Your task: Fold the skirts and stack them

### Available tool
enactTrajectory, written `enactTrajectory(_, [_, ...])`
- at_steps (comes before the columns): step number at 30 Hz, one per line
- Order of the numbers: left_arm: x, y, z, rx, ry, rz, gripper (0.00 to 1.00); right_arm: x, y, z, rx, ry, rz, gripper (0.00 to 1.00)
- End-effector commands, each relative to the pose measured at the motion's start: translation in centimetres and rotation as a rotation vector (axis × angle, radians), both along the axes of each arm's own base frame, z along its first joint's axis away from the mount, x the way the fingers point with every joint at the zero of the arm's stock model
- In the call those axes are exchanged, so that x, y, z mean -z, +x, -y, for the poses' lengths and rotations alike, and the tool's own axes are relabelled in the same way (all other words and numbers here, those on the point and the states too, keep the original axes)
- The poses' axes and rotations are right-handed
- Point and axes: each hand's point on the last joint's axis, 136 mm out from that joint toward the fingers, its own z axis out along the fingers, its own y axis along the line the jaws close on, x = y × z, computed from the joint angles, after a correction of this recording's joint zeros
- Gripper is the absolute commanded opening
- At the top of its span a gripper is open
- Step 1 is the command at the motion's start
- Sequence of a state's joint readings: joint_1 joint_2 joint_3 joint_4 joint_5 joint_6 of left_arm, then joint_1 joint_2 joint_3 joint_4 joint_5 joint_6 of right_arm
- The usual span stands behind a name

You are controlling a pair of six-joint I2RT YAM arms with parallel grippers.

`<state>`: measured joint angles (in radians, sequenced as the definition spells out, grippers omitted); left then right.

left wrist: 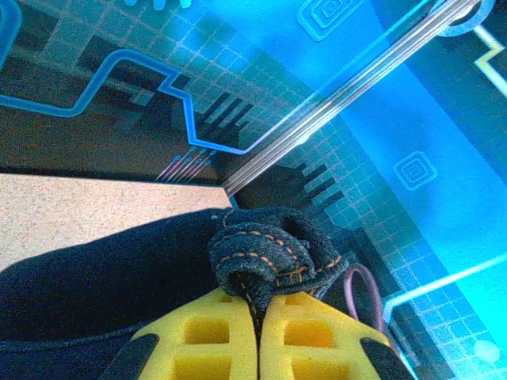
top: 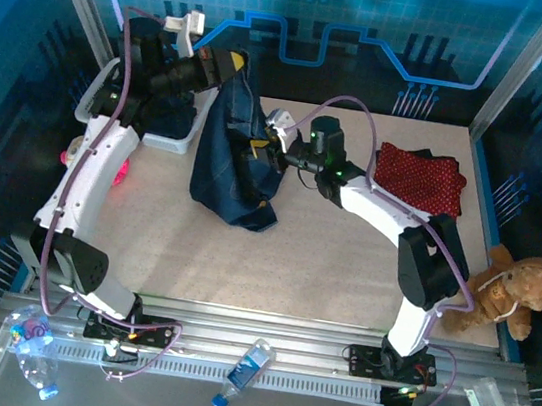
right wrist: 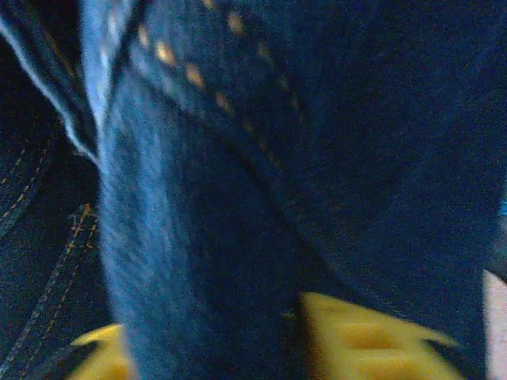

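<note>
Dark blue denim garment (top: 240, 158) hanging at upper centre, lower end bunched on beige table (top: 323, 261). Stitched top seam clamped in left gripper (left wrist: 258, 305), jaws together on it. At its right edge, right gripper (top: 276, 150), yellow fingers (right wrist: 360, 336) either side of a fold; grip impossible to tell. At upper right, red patterned skirt (top: 419, 178) lying flat.
</note>
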<state>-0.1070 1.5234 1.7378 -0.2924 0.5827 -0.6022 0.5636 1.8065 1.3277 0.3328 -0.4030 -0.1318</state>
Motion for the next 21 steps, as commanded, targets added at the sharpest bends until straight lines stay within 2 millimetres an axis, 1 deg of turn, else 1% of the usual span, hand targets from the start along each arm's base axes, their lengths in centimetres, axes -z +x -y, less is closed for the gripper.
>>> enactTrajectory(1, [-3.1, -2.8, -2.4, -0.062, 0.084, 0.113, 0.00, -6.7, -0.9, 4.3, 0.074, 0.086, 0.128, 0.00])
enactTrajectory(3, [-3.3, -3.8, -4.6, -0.136, 0.135, 0.124, 0.00, -8.3, -3.1, 6.9, 0.030, 0.100, 0.070, 0.00])
enactTrajectory(4, [-3.4, -4.2, -5.5, -0.164, 0.150, 0.130, 0.00, -8.6, -4.7, 7.6, -0.006, 0.078, 0.028, 0.00])
enactTrajectory(5, [-3.7, -4.9, -6.4, -0.191, 0.160, 0.137, 0.00, -9.0, -6.2, 7.9, -0.036, 0.055, 0.002, 0.00])
enactTrajectory(7, [-4.3, -6.1, -7.8, -0.240, 0.178, 0.159, 0.00, -10.0, -9.1, 7.7, -0.112, 0.037, -0.045, 0.00])
enactTrajectory(8, [-4.8, -6.7, -8.1, -0.258, 0.191, 0.173, 0.00, -10.6, -10.4, 7.3, -0.147, 0.045, -0.079, 0.00])
enactTrajectory(9, [-5.4, -7.4, -8.1, -0.259, 0.200, 0.192, 0.00, -11.4, -11.7, 6.7, -0.187, 0.061, -0.103, 0.00])
enactTrajectory(10, [-6.0, -7.9, -7.7, -0.235, 0.194, 0.208, 0.00, -12.1, -12.5, 6.2, -0.212, 0.074, -0.120, 0.00])
enactTrajectory(11, [-6.6, -8.2, -7.1, -0.201, 0.179, 0.222, 0.00, -12.8, -13.1, 5.7, -0.221, 0.088, -0.134, 0.00])
enactTrajectory(13, [-7.4, -8.5, -5.1, -0.106, 0.154, 0.249, 0.00, -14.0, -13.7, 5.0, -0.223, 0.127, -0.164, 0.00])
enactTrajectory(14, [-7.4, -8.3, -3.8, -0.055, 0.157, 0.251, 0.00, -14.3, -13.7, 4.9, -0.208, 0.146, -0.190, 0.00])
enactTrajectory(15, [-6.9, -7.7, -2.2, -0.004, 0.173, 0.240, 0.00, -14.5, -13.3, 4.9, -0.172, 0.163, -0.215, 0.00])
enactTrajectory(16, [-6.3, -7.1, -0.8, 0.041, 0.193, 0.227, 0.00, -14.3, -12.6, 5.0, -0.120, 0.175, -0.244, 0.00])
enactTrajectory(17, [-5.4, -6.3, 1.1, 0.094, 0.208, 0.205, 0.00, -13.7, -11.4, 5.5, -0.029, 0.188, -0.286, 0.00])
enactTrajectory(19, [-3.2, -4.0, 4.1, 0.179, 0.210, 0.145, 0.00, -11.6, -9.1, 6.9, 0.173, 0.214, -0.383, 0.00])
enactTrajectory(20, [-1.8, -2.6, 5.6, 0.225, 0.207, 0.113, 0.00, -10.2, -8.0, 7.8, 0.293, 0.235, -0.439, 0.00])
enactTrajectory(21, [-0.2, -1.1, 7.2, 0.266, 0.205, 0.083, 0.00, -9.0, -7.4, 8.5, 0.373, 0.262, -0.498, 0.00])
